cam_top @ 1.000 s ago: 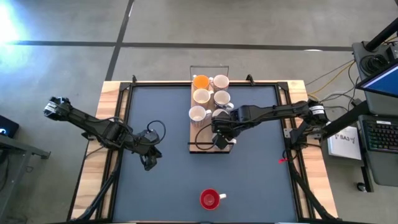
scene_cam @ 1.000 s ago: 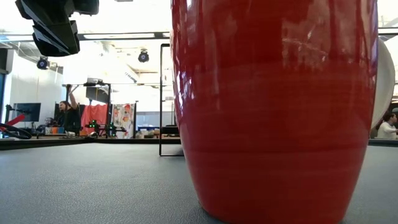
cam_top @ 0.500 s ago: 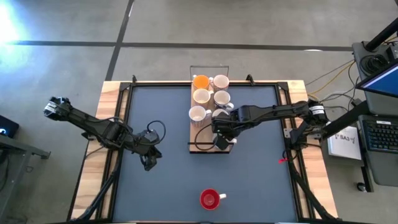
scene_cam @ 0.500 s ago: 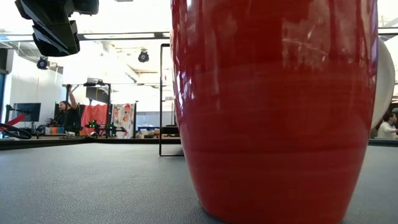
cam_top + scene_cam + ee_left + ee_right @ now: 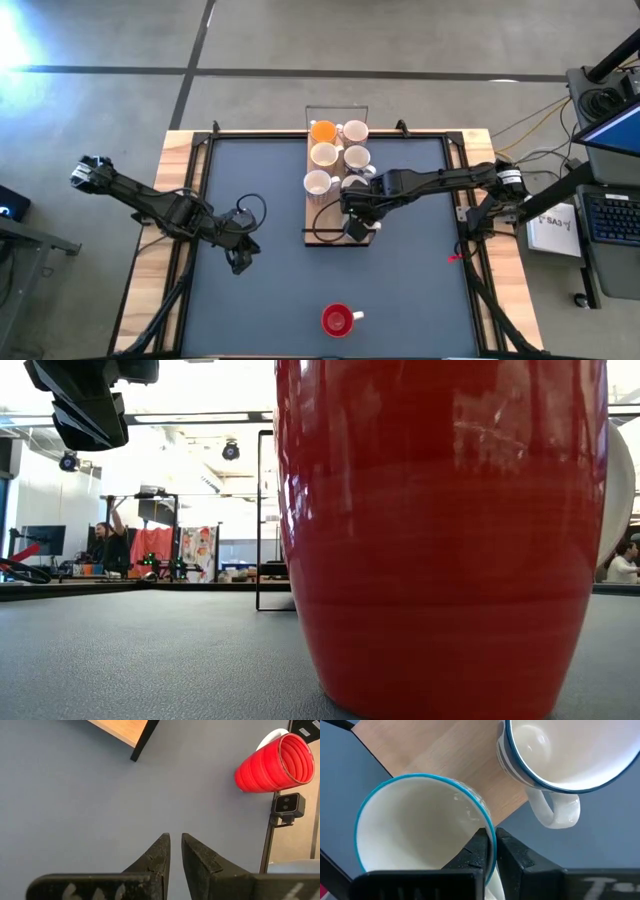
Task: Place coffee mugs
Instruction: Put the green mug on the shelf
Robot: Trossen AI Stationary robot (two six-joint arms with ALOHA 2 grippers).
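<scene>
From above, my right claw (image 5: 352, 222) reaches over the long wooden board (image 5: 322, 232) at the table's (image 5: 400, 290) far middle, beside a cluster of pale mugs (image 5: 334, 155) and one orange mug (image 5: 322, 131) on that board; my left claw (image 5: 240, 262) hangs over bare dark mat on the left side, and the red mug (image 5: 337, 320) stands alone near the front edge, well apart from both. Level with the table, the glossy, faintly ribbed red mug (image 5: 445, 530) fills most of the sight. Past my left fingers (image 5: 157, 857), nearly together and holding nothing, lies smooth grey mat, with the red mug (image 5: 275, 764) further off. Past my right fingers (image 5: 481, 851), I pinch the thin blue-rimmed wall of a cream mug (image 5: 415, 827) over the pale wood; a second white mug (image 5: 560, 755) with a looped handle sits just beside it.
</scene>
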